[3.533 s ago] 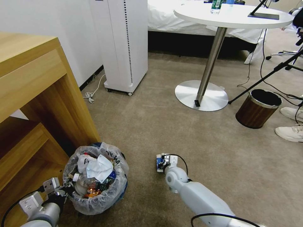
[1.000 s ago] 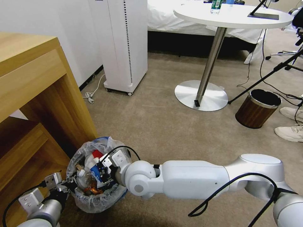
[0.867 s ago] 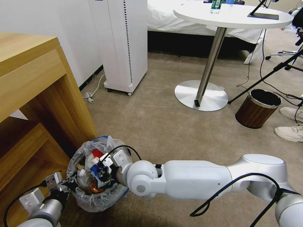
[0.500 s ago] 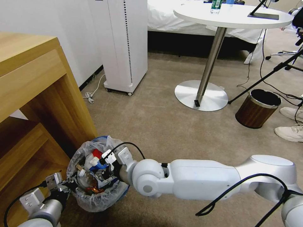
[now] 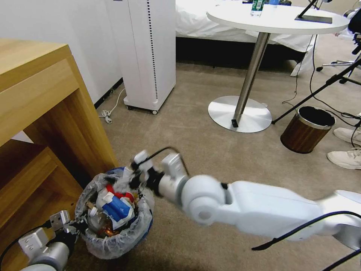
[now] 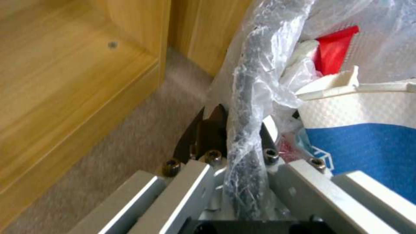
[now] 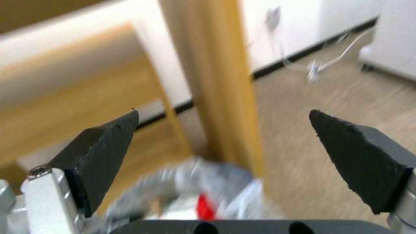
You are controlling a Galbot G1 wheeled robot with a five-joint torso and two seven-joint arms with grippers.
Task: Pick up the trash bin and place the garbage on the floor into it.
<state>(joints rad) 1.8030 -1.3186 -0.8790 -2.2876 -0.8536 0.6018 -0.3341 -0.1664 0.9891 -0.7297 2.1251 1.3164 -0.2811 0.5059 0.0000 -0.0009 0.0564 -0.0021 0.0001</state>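
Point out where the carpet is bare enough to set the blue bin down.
The widest bare floor lies between the white unit, the round table base and the wooden cabinet. It is crowded by the cabinet: the trash bin, held by the left hand, with the open right hand above.

Even bright indoor light; motion blur on the right arm (image 5: 263,210).

A hotel-like bedroom. A white-sheeted bed (image 5: 210,19) stands behind a round pedestal counter (image 5: 278,19). Tan carpet (image 5: 210,150) covers the floor beside a wooden desk (image 5: 41,109).
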